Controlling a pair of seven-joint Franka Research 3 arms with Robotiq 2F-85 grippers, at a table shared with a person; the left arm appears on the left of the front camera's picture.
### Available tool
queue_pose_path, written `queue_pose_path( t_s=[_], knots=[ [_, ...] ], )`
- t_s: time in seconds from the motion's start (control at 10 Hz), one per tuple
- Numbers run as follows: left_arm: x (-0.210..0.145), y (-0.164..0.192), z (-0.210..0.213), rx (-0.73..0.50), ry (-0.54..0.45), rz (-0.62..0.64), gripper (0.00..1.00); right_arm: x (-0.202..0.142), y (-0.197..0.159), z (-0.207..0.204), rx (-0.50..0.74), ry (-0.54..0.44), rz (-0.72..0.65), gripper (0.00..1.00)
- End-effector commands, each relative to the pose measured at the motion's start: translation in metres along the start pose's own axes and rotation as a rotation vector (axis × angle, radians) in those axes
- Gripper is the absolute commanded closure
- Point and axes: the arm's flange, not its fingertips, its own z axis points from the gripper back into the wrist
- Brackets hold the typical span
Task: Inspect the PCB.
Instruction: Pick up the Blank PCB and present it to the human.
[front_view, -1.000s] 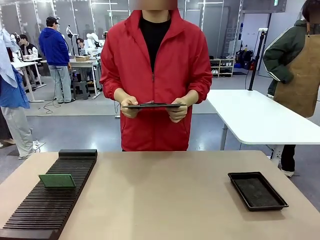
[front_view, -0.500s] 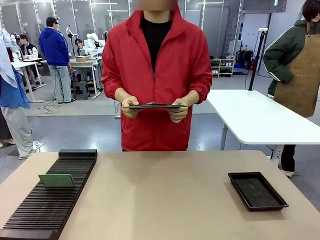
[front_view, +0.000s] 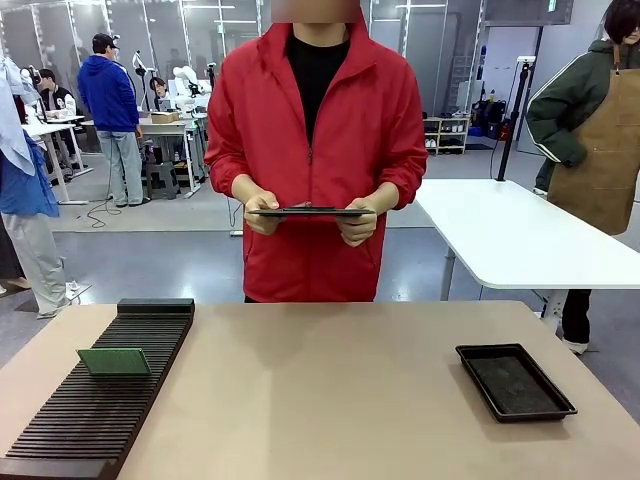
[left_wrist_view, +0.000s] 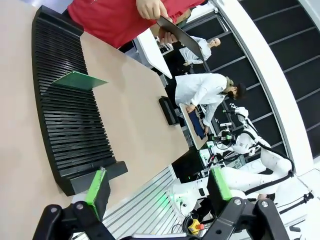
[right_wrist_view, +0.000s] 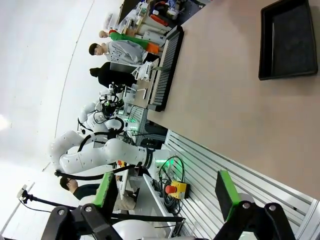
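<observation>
The PCB (front_view: 114, 361) sits slotted in the rack (front_view: 100, 420) (tray (front_view: 515, 385) well apart); left gripper (left_wrist_view: 157, 184), right gripper (right_wrist_view: 165, 192) both agape.

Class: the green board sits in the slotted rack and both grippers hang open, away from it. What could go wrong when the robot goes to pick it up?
1. The PCB is thin and seems held only by its lower edge in the rack. A slightly misaligned left gripper might knock it over rather than clamp it.
2. The rack's ribs crowd the board, so the fingers could strike them on the way down.
</observation>
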Motion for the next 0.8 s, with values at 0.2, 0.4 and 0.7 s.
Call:
queue_pose_path(
  t_s=[0.2, 0.4, 0.7],
  knots=[
    [0.025, -0.082, -0.058, 0.444, 0.214, -0.345, 0.0, -0.001, 0.002, 0.001, 0.01, -0.005, 0.002, 0.0],
    [0.04, -0.088, -0.094, 0.542, 0.38, -0.473, 0.0, -0.001, 0.002, 0.001, 0.01, -0.005, 0.002, 0.0],
    [0.056, -0.096, -0.159, 0.686, 0.551, -0.712, 0.0, -0.001, 0.002, 0.001, 0.01, -0.005, 0.002, 0.0]
  ],
)
